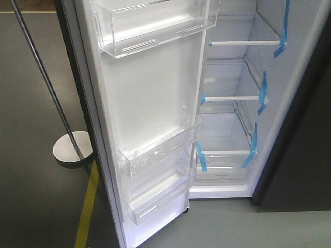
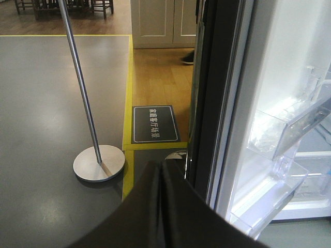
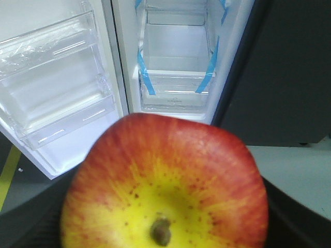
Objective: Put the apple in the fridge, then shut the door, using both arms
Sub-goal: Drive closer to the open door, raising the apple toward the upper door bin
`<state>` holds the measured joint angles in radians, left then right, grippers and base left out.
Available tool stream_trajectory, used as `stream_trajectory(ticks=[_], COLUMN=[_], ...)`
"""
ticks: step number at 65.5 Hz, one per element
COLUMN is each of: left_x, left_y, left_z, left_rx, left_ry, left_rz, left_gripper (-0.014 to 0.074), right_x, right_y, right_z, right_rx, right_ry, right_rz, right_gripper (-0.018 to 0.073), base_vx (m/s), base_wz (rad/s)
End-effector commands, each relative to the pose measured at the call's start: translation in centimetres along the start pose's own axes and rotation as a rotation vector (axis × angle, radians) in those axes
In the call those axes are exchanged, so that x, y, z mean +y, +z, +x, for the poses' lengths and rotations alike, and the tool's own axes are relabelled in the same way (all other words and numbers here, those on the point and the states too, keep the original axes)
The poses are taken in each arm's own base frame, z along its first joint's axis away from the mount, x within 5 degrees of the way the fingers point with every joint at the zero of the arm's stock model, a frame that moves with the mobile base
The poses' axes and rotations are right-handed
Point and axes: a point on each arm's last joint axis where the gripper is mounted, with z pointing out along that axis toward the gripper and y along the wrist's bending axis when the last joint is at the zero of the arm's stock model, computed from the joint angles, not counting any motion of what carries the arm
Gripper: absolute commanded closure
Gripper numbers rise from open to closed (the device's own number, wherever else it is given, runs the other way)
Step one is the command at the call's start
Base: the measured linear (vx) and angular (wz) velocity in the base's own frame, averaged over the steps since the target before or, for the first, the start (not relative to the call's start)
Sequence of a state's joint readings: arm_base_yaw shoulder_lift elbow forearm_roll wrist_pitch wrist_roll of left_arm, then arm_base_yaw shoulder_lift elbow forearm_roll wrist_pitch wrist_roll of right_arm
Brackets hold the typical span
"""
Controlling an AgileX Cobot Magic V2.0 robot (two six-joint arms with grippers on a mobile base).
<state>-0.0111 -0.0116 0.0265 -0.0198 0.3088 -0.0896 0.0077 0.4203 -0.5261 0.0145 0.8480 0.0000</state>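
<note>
Red-and-yellow skin filled the right wrist view: the right pincer [image 3: 165,235] was clamped on the apple [image 3: 165,181], with dark fingers [image 3: 297,217] showing at either side. The left pincer [image 2: 163,206] looked pressed closed on nothing, low beside the door [image 2: 207,103]. A smooth round fruit might roll out of that hold, or clip a shelf lip [image 3: 176,74] going in. The apple sat between the fingers, dimpled end toward the camera, outside the open fridge [image 3: 176,46] and facing its lower shelves.

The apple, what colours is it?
The apple is red, yellow around the stem; clearest in right wrist view.
</note>
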Motion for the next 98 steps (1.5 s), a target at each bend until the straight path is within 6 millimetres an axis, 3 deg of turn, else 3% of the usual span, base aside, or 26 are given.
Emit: stream_trajectory(ticks=[1, 98], left_x=[-0.01, -0.01], left_y=[0.08, 0.08], left_z=[-0.02, -0.02], left_rx=[-0.059, -0.059], left_ry=[-0.008, -0.008], left_rz=[0.009, 0.009], left_gripper=[0.0602, 0.0602], right_x=[-0.05, -0.05], right_y=[-0.49, -0.49], right_z=[-1.3, -1.3], right_rx=[-0.088, -0.088], right_ry=[-0.002, -0.002], right_rz=[0.007, 0.007], right_gripper=[0.0461, 0.0461], base_vx=[0.05, 0.05], base_wz=[0.02, 0.0])
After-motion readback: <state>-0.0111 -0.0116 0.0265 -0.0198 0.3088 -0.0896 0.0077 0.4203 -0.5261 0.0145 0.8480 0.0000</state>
